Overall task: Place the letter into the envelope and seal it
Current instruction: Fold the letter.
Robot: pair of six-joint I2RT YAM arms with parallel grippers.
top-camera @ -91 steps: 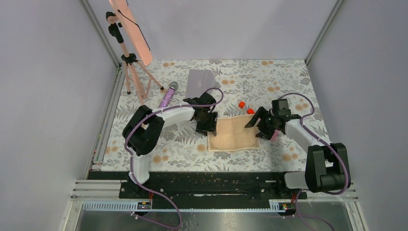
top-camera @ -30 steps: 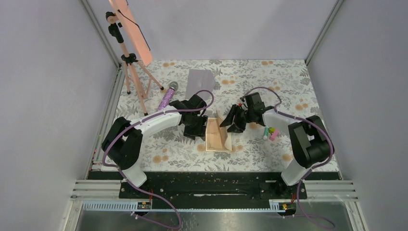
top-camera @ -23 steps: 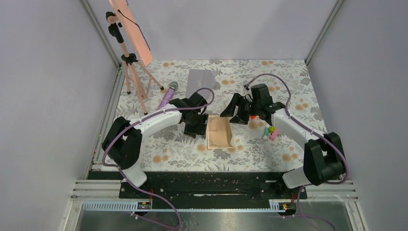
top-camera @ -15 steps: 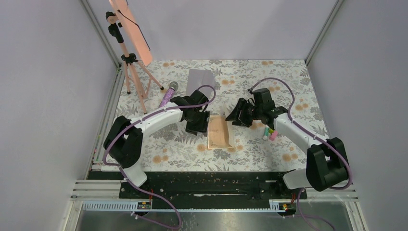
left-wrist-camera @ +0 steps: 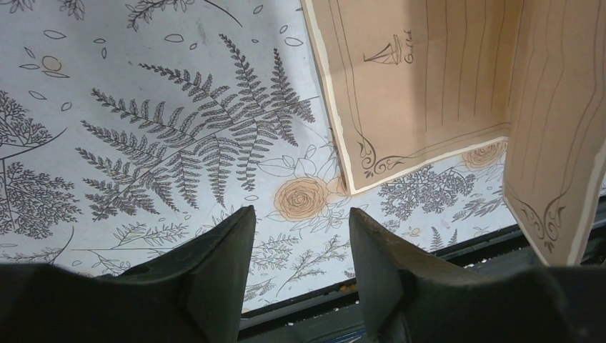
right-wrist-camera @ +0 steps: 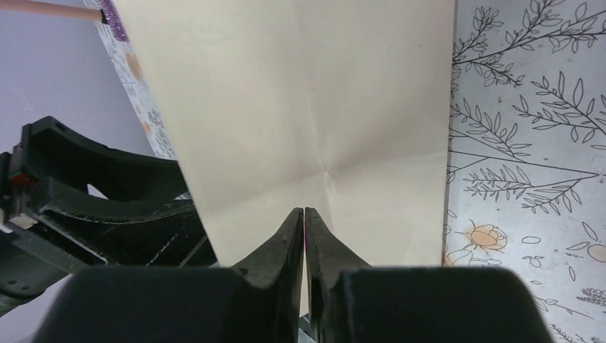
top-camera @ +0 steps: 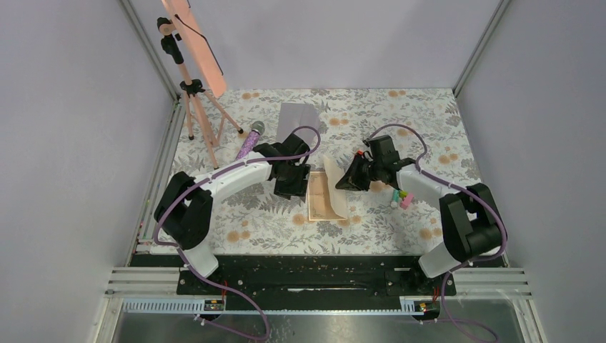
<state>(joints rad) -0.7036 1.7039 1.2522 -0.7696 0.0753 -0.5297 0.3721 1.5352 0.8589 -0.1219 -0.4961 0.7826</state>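
At mid-table the right gripper (right-wrist-camera: 304, 214), clamped on the letter's (top-camera: 321, 204) raised half, is folding it leftward while the left gripper (left-wrist-camera: 300, 221) is hovering half-open and empty beside it; creasing probably comes next, the envelope (top-camera: 298, 119) lying well behind.

At left gripper (left-wrist-camera: 296, 236): parted, pointed down, gripping nothing. At right gripper (right-wrist-camera: 304, 214): pinched tight onto edge of the letter (right-wrist-camera: 300, 107). Both arms: stretched forward, angled inward toward centre, elbows bent.

One letter (top-camera: 323, 202), one envelope (top-camera: 299, 120), one tripod (top-camera: 193, 93), one microphone (top-camera: 250, 141).
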